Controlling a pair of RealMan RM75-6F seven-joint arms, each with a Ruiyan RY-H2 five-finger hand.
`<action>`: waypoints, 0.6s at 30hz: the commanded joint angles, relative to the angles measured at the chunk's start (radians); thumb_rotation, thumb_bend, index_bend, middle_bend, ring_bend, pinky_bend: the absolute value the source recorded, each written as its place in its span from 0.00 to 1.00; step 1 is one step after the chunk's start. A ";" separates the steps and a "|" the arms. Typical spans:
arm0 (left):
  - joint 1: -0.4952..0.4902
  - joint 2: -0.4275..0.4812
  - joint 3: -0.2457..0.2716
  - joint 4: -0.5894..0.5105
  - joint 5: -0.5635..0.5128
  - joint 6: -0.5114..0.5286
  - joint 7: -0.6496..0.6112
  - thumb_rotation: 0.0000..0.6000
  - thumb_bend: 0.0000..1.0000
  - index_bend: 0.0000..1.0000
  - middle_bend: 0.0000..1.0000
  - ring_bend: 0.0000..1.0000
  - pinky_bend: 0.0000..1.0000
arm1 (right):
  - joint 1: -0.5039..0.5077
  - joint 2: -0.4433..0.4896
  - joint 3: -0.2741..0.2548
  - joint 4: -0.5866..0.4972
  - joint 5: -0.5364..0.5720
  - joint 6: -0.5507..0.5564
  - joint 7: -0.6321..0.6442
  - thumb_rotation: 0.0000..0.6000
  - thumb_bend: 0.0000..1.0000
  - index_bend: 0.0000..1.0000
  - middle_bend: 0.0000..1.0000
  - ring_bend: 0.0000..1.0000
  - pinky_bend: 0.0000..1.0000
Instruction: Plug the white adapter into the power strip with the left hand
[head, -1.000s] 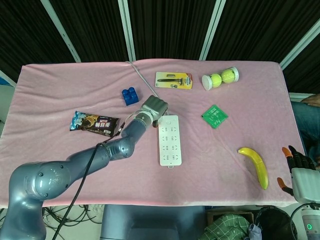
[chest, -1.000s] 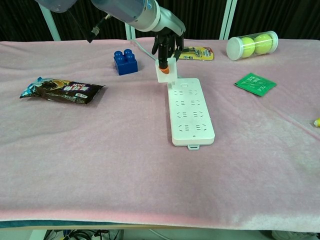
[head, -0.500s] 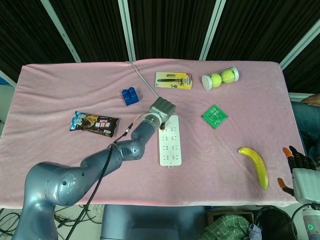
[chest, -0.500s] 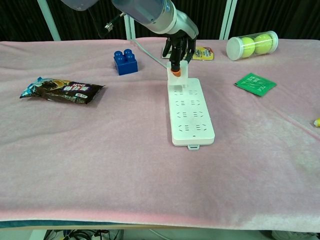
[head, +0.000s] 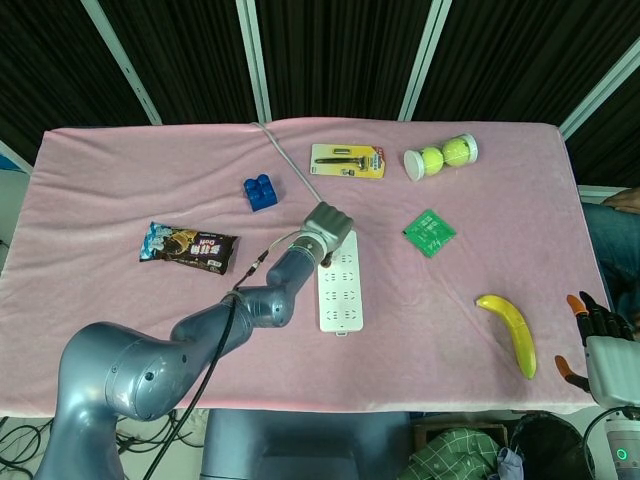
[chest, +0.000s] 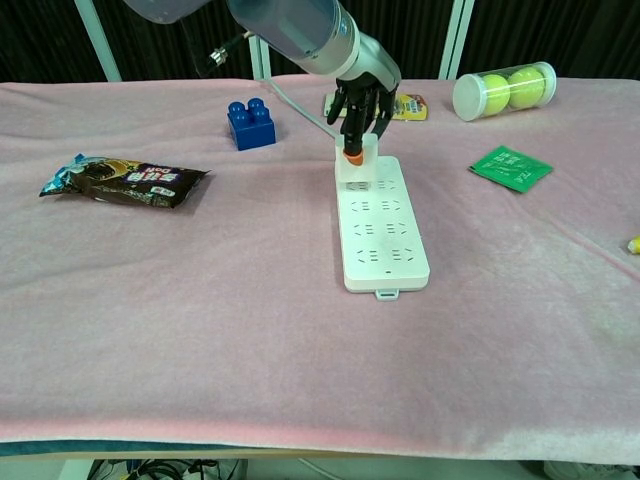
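A white power strip (head: 340, 290) (chest: 380, 225) lies lengthwise at the middle of the pink table. My left hand (head: 326, 225) (chest: 361, 98) hangs over its far end and holds the white adapter (chest: 361, 162) from above. The adapter's base sits on the strip's far sockets; I cannot tell whether the pins are in. In the head view the hand hides the adapter. My right hand (head: 598, 345) rests off the table's near right corner, its dark fingers apart and holding nothing.
A blue brick (chest: 251, 123) and a snack bag (chest: 124, 181) lie left of the strip. Behind it sit a carded tool pack (head: 347, 160) and a tennis ball tube (chest: 503, 89). A green packet (chest: 511, 166) and a banana (head: 511, 331) lie to the right.
My left hand carried the adapter rightward from beside the strip's far left corner onto its far end and lowered it onto the sockets. The right hand stayed still.
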 joint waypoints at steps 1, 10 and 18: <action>-0.003 -0.005 0.012 0.006 0.007 -0.004 -0.017 1.00 0.45 0.62 0.59 0.37 0.37 | -0.001 0.000 0.001 0.000 0.002 0.001 0.001 1.00 0.21 0.02 0.05 0.12 0.14; -0.001 -0.027 0.053 0.043 0.024 -0.022 -0.062 1.00 0.45 0.62 0.59 0.37 0.37 | -0.001 0.001 0.002 -0.002 0.007 -0.001 0.002 1.00 0.21 0.02 0.05 0.12 0.14; -0.009 -0.033 0.074 0.057 0.048 -0.036 -0.108 1.00 0.45 0.62 0.59 0.37 0.37 | 0.000 0.002 0.001 -0.003 0.008 -0.003 0.002 1.00 0.21 0.02 0.05 0.12 0.14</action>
